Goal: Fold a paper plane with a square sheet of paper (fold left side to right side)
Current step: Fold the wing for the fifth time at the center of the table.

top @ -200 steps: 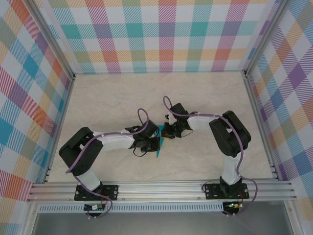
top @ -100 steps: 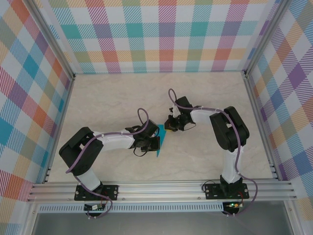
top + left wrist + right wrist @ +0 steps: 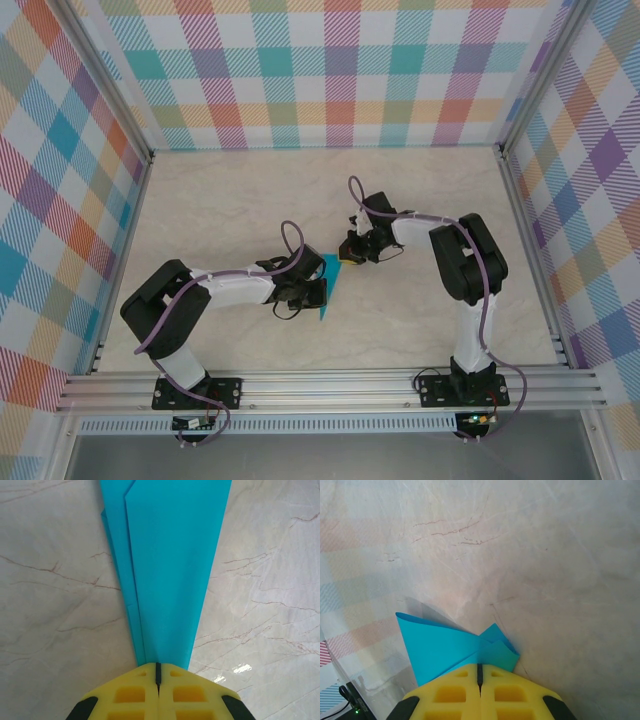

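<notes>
A slim teal-blue paper plane (image 3: 170, 570) is pressed down near its tip by the left claw (image 3: 158, 672). Its wide end is pressed down by the right claw (image 3: 480, 672).

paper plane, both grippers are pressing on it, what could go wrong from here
1. The left gripper presses the paper plane down near its narrow tip, the right gripper at its wide end; sliding apart could tear it.
2. The right gripper only presses on the paper, which might slip.
3. Layers by the left gripper sit offset, so pressing could set a crooked crease.
</notes>
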Controlling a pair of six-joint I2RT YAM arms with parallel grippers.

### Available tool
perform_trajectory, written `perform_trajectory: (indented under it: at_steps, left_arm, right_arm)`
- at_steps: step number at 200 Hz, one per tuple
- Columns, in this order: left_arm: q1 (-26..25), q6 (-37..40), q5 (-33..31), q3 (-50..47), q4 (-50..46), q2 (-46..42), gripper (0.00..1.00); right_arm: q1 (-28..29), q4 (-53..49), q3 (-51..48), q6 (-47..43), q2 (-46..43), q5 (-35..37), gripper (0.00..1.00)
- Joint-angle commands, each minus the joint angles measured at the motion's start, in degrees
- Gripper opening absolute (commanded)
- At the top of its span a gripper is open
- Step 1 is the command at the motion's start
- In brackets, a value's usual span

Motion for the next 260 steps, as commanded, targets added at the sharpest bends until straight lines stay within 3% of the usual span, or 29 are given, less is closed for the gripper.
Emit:
perform_trajectory:
  at_steps: [1, 67, 110, 137, 186, 260]
  left_arm:
    - [-0.16, 0.53, -1.86, -1.83, -9.17, 1.15, 0.0]
    - [-0.19, 0.31, -1.73, -2.18, -8.49, 1.66, 0.0]
    - [-0.19, 0.03, -1.54, -1.98, -7.98, 1.29, 0.0]
    - [-0.18, 0.07, -1.62, -1.87, -7.98, 1.31, 0.0]
    - [-0.16, 0.22, -1.35, -1.56, -7.89, 1.57, 0.0]
    - [0.36, 4.08, 0.06, 1.33, -7.63, -5.81, 0.0]
  right_arm:
    - [-3.19, 0.9, 1.97, -1.34, 2.69, 7.14, 0.0]
    - [-5.61, -1.49, 6.41, -2.14, 2.78, 6.03, 0.0]
    - [-4.6, 1.15, -1.24, -1.11, -8.4, 5.17, 0.0]
    - [-1.02, 3.89, -6.15, 1.05, -11.23, 2.26, 0.0]
    - [3.74, 8.04, -5.69, 5.0, -5.72, 0.73, 0.0]
    - [3.98, -0.35, -3.88, 4.19, -0.1, 6.15, 0.0]
